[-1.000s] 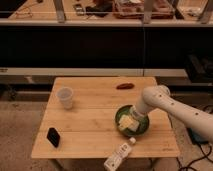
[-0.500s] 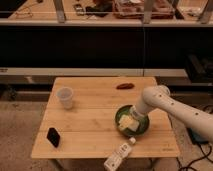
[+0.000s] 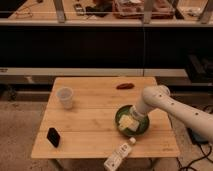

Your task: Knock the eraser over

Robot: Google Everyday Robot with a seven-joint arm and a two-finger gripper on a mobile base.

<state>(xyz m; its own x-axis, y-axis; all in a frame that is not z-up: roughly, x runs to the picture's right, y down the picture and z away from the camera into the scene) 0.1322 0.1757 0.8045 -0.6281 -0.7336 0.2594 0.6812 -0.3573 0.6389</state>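
Wooden table (image 3: pixel 90 120), viewed from its near side. My gripper (image 3: pixel 129 121) is down at the green bowl (image 3: pixel 145 127), at 4 o'clock from the table's centre; I cannot tell whether it is open or closed. The eraser (image 3: pixel 53 136) stands at 8 o'clock, near the front-left corner, well apart from my arm. Clear cup (image 3: pixel 65 97): 10 o'clock. Reddish-brown oblong (image 3: pixel 125 86): 1 o'clock. White bottle (image 3: pixel 119 156): lying at 5 o'clock, overhanging the near edge.

The small black rectangular eraser (image 3: pixel 53 137) sits near the front-left corner of the wooden tabletop (image 3: pixel 95 117). The gripper (image 3: pixel 130 122) hangs over the round green bowl (image 3: pixel 143 128) by the right edge.
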